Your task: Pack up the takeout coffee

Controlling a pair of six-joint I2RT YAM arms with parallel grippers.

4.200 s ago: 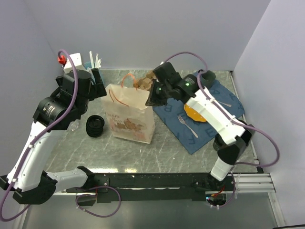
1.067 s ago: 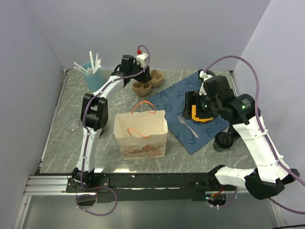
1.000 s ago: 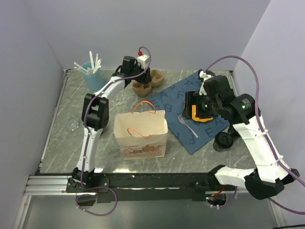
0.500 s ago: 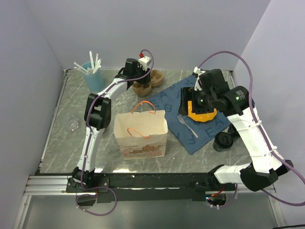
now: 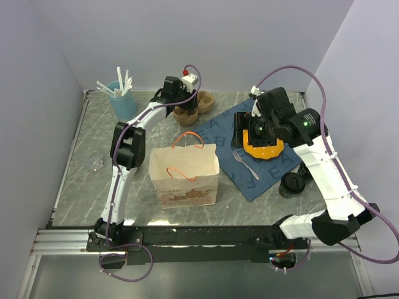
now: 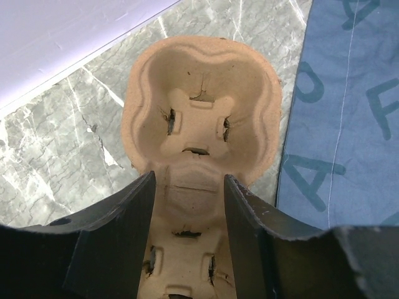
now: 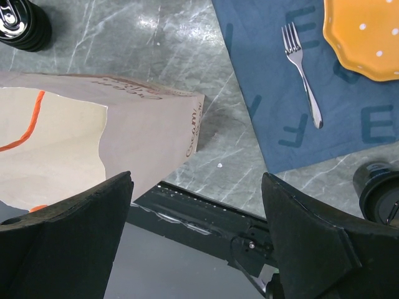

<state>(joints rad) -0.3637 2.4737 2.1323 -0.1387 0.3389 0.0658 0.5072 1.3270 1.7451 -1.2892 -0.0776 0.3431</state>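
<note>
Left arm (image 5: pixel 140 118) stretched far; jaws part open around pulp cup carrier (image 6: pixel 201 118) at its waist. Right arm (image 5: pixel 324 162) raised over blue cloth (image 5: pixel 219 128), jaws released. Takeout coffee (image 5: pixel 290 184) partly hidden behind right forearm.

One paper bag (image 5: pixel 184 177) with two orange handles. One pulp cup carrier (image 6: pixel 201 118) with two wells. One blue placemat (image 5: pixel 259 179), bearing one orange plate (image 5: pixel 263 151) and one fork (image 7: pixel 302 68). More than one black takeout coffee cup (image 5: pixel 292 184). One light-blue cup (image 5: pixel 123 104) of white sticks, their number unclear. One small clear thing (image 5: pixel 95 163) on the tabletop, too faint to name.
</note>
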